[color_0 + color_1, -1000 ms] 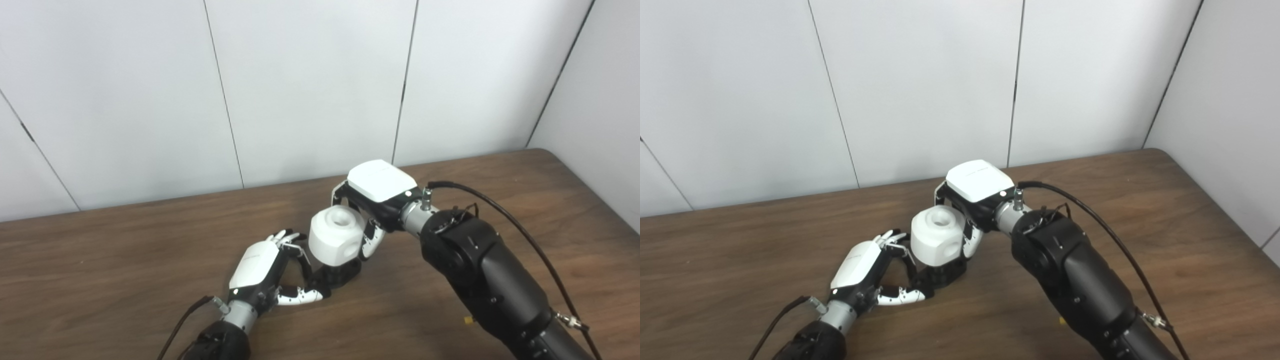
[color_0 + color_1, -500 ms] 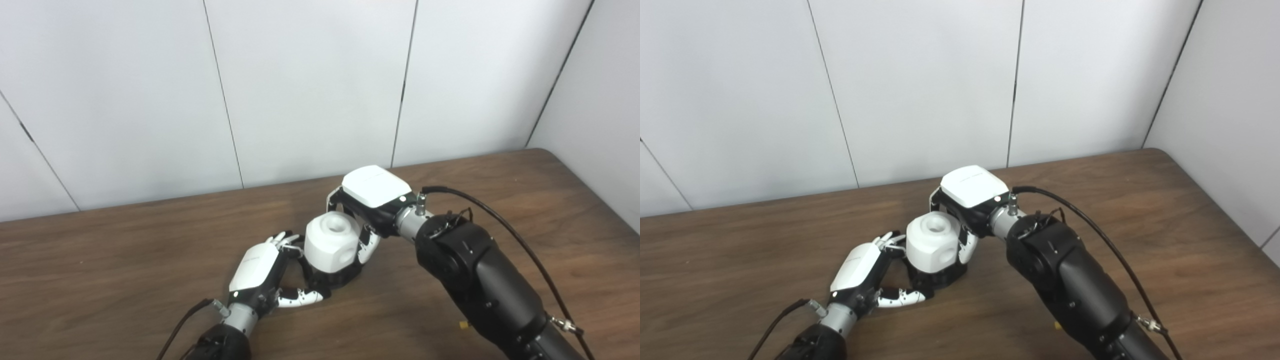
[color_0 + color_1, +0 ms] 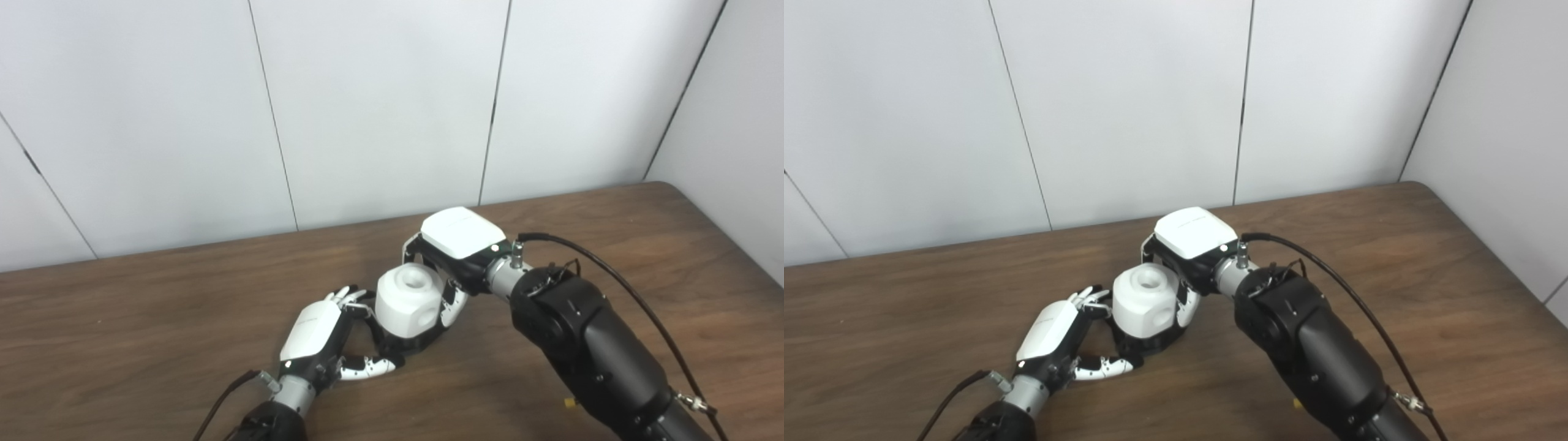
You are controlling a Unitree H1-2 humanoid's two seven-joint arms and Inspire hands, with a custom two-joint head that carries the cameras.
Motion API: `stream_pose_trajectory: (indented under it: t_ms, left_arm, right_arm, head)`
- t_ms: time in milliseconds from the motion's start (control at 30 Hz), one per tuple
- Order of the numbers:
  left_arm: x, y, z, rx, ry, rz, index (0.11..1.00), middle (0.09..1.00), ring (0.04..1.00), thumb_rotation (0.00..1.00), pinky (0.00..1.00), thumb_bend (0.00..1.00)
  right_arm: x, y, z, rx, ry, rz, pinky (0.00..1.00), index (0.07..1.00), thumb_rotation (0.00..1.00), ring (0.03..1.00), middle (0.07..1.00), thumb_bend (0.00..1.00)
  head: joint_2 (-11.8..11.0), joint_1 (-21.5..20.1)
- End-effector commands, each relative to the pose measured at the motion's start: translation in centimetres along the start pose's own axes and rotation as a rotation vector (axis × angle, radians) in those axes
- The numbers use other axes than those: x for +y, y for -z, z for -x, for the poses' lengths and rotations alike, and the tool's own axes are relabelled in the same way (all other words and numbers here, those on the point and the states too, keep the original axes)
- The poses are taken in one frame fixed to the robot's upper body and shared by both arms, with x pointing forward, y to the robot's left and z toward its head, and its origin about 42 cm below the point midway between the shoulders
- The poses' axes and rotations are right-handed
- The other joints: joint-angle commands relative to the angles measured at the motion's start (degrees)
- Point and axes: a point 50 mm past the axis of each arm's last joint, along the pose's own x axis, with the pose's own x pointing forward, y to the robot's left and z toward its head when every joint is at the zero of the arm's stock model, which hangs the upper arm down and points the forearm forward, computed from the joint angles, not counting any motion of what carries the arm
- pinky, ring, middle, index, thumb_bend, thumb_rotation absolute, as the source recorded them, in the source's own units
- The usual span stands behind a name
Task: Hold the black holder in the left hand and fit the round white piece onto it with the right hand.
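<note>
Near the middle of the desk (image 3: 153, 318), the right hand (image 3: 456, 257) grips the round white piece (image 3: 407, 300) by its sides atop the black holder (image 3: 404, 342) clasped by the left hand (image 3: 318, 334); it looks rigid, smooth, probably light.

The brown table (image 3: 153, 318) lies bare to the left, along the far edge by the wall (image 3: 380, 104), and out to the right corner. The middle is crowded: the round white piece (image 3: 409, 298) sits on the black holder (image 3: 409, 342), with the left hand (image 3: 318, 334) pressed against its left side and the right hand (image 3: 459, 245) wrapped over its far right. The right arm (image 3: 588, 343) and its cable (image 3: 618, 269) block the near right. The top of the white piece, with its hole, is uncovered from above.
</note>
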Motion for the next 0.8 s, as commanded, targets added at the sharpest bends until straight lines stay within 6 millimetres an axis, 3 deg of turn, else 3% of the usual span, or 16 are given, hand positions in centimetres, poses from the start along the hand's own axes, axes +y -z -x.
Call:
stream_pose_trajectory:
  t_ms: [0, 300, 367, 533, 567, 667, 767]
  left_arm:
    - [-2.99, 1.21, 1.67, 0.073, 0.156, 0.010, 0.479, 0.881, 0.964, 0.04, 0.96, 0.52]
    - [-3.08, 0.92, 1.79, 0.071, 0.159, 0.011, 0.479, 0.881, 0.963, 0.04, 0.95, 0.52]
    - [-3.10, 0.83, 1.81, 0.071, 0.158, 0.012, 0.479, 0.881, 0.963, 0.04, 0.95, 0.52]
    - [-3.19, 0.72, 1.79, 0.073, 0.157, 0.014, 0.478, 0.879, 0.961, 0.04, 0.95, 0.52]
    - [-3.21, 0.72, 1.77, 0.073, 0.156, 0.013, 0.479, 0.878, 0.960, 0.04, 0.95, 0.52]
    - [-3.31, 0.81, 1.75, 0.073, 0.153, 0.016, 0.479, 0.877, 0.959, 0.04, 0.95, 0.52]
    - [-3.34, 0.83, 1.72, 0.073, 0.153, 0.015, 0.479, 0.876, 0.958, 0.04, 0.95, 0.52]
  right_arm:
    - [-1.63, -0.02, -0.02, -0.009, 0.047, 0.028, 0.14, 0.478, 0.00, 0.214, 0.469, 0.53]
    - [-1.19, -0.14, 0.19, -0.009, 0.034, 0.024, 0.14, 0.478, 0.00, 0.215, 0.469, 0.53]
    - [-1.05, -0.18, 0.19, -0.008, 0.027, 0.026, 0.15, 0.498, 0.00, 0.225, 0.403, 0.52]
    - [-0.87, -0.19, 0.16, -0.012, 0.023, 0.024, 0.14, 0.499, 0.00, 0.215, 0.383, 0.52]
    - [-0.86, -0.17, 0.15, -0.013, 0.023, 0.026, 0.14, 0.486, 0.00, 0.213, 0.434, 0.53]
    - [-0.88, -0.14, 0.14, -0.013, 0.027, 0.031, 0.14, 0.478, 0.00, 0.213, 0.465, 0.53]
    - [-1.03, -0.11, 0.18, -0.014, 0.032, 0.029, 0.14, 0.497, 0.00, 0.213, 0.391, 0.52]
  head:
    - [0.05, -0.04]
    - [0.64, 0.22]
    - [0.74, 0.20]
    - [0.80, 0.21]
    - [0.82, 0.18]
    - [0.81, 0.15]
    - [0.61, 0.09]
